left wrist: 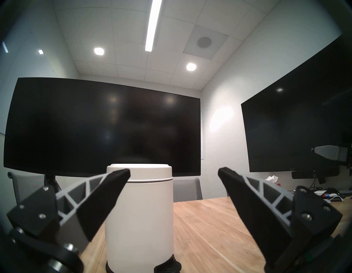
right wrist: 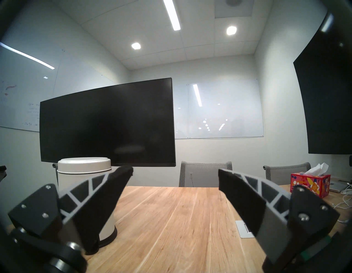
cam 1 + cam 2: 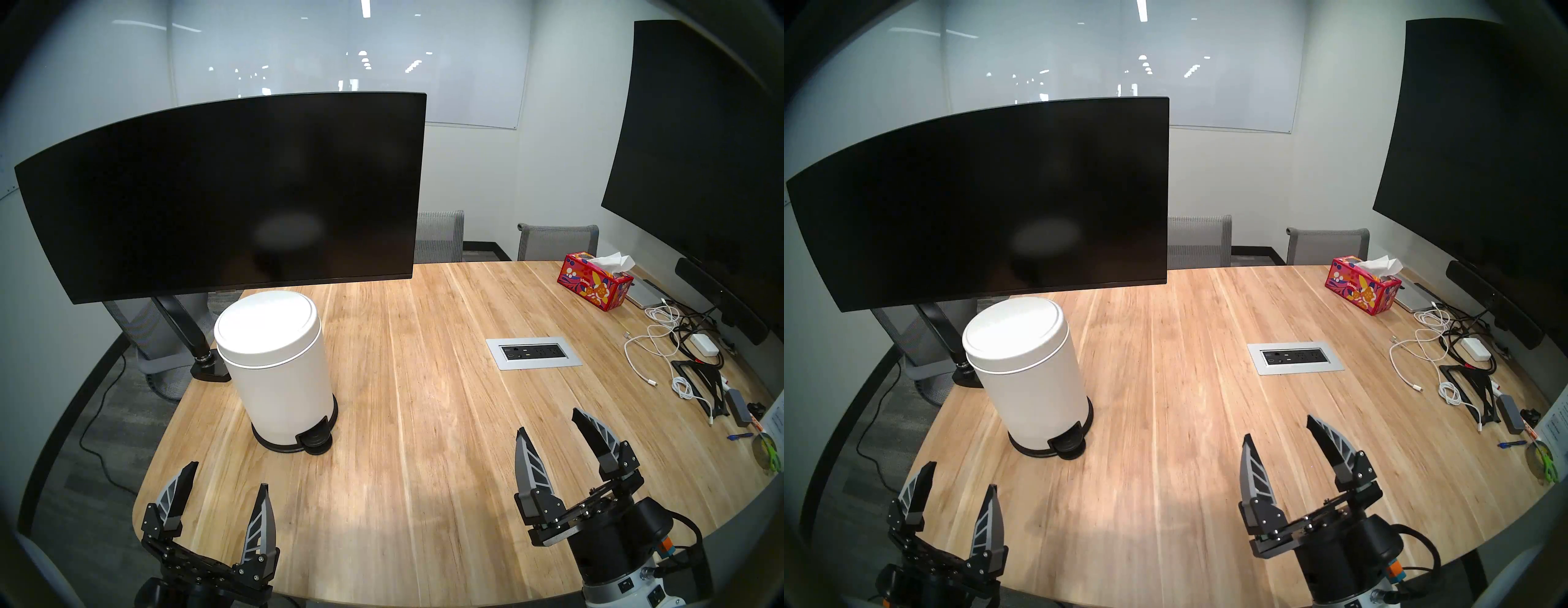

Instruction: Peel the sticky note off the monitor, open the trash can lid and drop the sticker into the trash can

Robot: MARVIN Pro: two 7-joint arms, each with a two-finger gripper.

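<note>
Toward the left of the desk [image 3: 424, 382], the monitor [image 3: 220, 195] hangs on its black arm, its screen dark and bare from edge to edge in every view. Just in front of and below its lower edge stands the white trash can [image 3: 280, 390], upright, its round lid [image 3: 265, 327] down flat and its black pedal [image 3: 314, 441] facing the robot. Near the desk's front edge the left hand [image 3: 227, 475] and the right hand [image 3: 549, 421] hover with fingers spread wide, each empty and well apart from the bin. The sticky note shows nowhere: not on the screen, not on the desk, not in either hand. With the lid down, whether it lies inside the bin cannot be told.

The main risk is acting on a wrong guess. If the note is out of sight on some part of the monitor, a reach toward the bare glass would only scrape or push the screen, which could swing on its arm. A hand going for the lid from the front could also tip or slide the light bin, and lifting the lid high may knock it against the monitor's lower edge.

Pale wood planks make up the desk, with a socket panel [image 3: 532, 352] set in the middle, and a tissue box [image 3: 594, 282] and loose cables [image 3: 653, 339] on the right. A larger display [image 3: 700, 148] fills the right wall, grey chairs [image 3: 439, 235] stand behind the desk, and a whiteboard [image 3: 466, 63] hangs on the back wall.
</note>
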